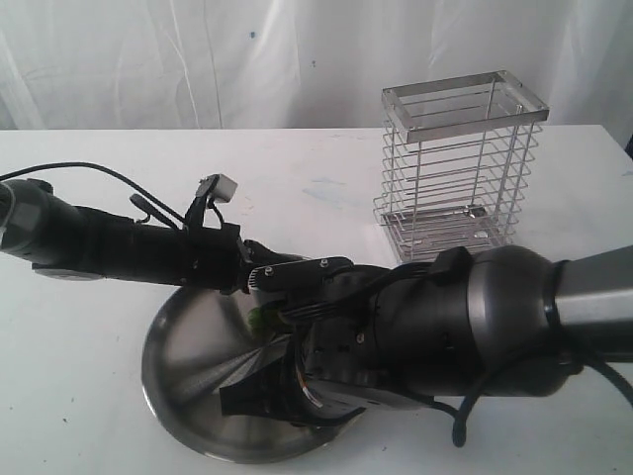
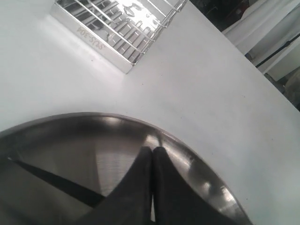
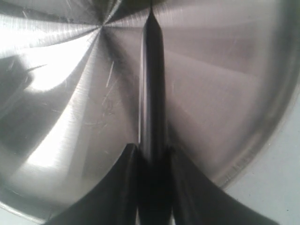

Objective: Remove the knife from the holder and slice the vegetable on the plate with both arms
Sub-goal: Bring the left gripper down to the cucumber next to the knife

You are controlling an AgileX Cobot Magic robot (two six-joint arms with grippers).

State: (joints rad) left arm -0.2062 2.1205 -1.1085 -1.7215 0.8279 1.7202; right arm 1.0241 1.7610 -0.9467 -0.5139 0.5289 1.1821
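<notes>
The steel plate [image 1: 183, 361] lies at the front of the table, with both arms meeting over it. My right gripper [image 3: 152, 154] is shut on the black handle of the knife [image 3: 152, 79]. The narrow blade points out across the plate [image 3: 225, 93]. My left gripper [image 2: 152, 151] is shut with its fingertips pressed together and nothing visible between them, just inside the plate's far rim [image 2: 197, 154]. A small bit of the green vegetable [image 1: 262, 319] shows between the two arms; the rest of it is hidden. The wire holder [image 1: 457, 168] stands at the back right.
The thick right arm [image 1: 495, 317] covers the plate's right half in the exterior view. The holder's base [image 2: 117, 33] lies a short way beyond the plate's rim. A white curtain hangs behind the white table [image 1: 316, 188].
</notes>
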